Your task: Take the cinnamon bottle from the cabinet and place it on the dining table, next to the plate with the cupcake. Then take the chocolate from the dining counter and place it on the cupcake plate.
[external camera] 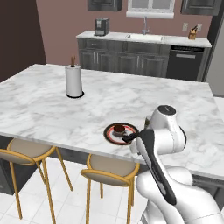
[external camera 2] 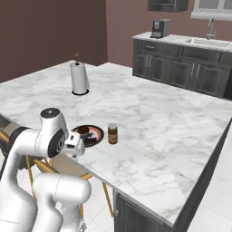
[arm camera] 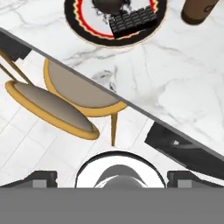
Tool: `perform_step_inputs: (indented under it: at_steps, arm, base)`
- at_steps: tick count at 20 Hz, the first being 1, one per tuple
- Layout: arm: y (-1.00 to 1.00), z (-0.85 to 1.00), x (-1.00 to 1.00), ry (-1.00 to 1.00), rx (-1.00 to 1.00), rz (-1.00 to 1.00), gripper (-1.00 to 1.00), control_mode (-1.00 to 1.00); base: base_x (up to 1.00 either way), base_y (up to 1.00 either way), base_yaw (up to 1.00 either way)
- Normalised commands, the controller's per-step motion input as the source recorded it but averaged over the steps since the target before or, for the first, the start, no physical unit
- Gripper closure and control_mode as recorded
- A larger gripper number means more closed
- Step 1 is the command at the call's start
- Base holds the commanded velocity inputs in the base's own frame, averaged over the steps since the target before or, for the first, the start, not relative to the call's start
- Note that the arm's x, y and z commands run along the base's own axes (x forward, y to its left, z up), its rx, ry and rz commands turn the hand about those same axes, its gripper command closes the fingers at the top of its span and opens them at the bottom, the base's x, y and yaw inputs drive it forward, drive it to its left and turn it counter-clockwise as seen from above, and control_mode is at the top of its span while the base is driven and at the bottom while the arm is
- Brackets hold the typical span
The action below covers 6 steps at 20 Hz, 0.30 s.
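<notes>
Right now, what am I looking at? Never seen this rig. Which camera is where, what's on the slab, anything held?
It is a rendered kitchen with a white arm on a driving base. Two pictures come from cameras behind the arm, left and right; the third looks along the hand. On the marble table sit a plate carrying a cupcake and a black chocolate bar, a brown bottle just beside the plate, and a paper towel roll. Stools stand below the edge. The gripper is open and holds nothing.

On the dining table, the chocolate and cupcake lie on the plate, the cinnamon bottle just beside it.
</notes>
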Motion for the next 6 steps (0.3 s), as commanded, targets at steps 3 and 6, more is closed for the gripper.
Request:
perform_step_inputs:
  at_steps: [3, 6]
  arm:
    - [0.1, 0.07, -0.73, -0.18, -0.06, 0.15, -1.0, -1.0]
    - [0.07, 0.03, -0.75, -0.2, 0.0, 0.09, -1.0, -1.0]
  base:
    - [0.0, 0.0, 0.0]
    - [0.0, 0.0, 0.0]
